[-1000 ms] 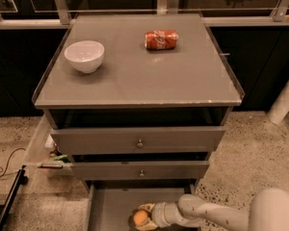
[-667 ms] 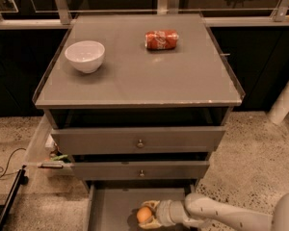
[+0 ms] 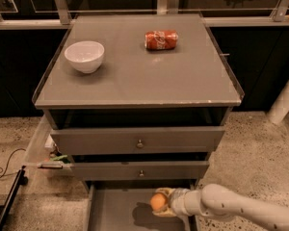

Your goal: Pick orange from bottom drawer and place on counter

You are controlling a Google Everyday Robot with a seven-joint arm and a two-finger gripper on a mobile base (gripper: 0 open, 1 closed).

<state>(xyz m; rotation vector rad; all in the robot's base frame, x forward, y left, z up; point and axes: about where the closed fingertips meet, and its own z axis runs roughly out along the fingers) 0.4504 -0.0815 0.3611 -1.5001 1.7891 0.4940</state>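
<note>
The orange [image 3: 158, 201] is a small round fruit held in my gripper [image 3: 163, 202], lifted a little above the floor of the open bottom drawer [image 3: 113, 213]; its shadow lies on the floor below it. The gripper reaches in from the right on a white arm [image 3: 231, 208], its fingers shut around the orange. The counter [image 3: 135, 76] is the flat grey top of the cabinet, well above the gripper.
A white bowl [image 3: 84, 56] stands on the counter's left side and a red crushed soda can [image 3: 161, 39] lies at its back middle. Two grey drawers with round knobs [image 3: 139, 143] project above the bottom drawer. A cable [image 3: 5, 167] lies on the floor at the left.
The gripper has lifted the orange up off the drawer floor and drawn slightly right; the arm has risen with it.
</note>
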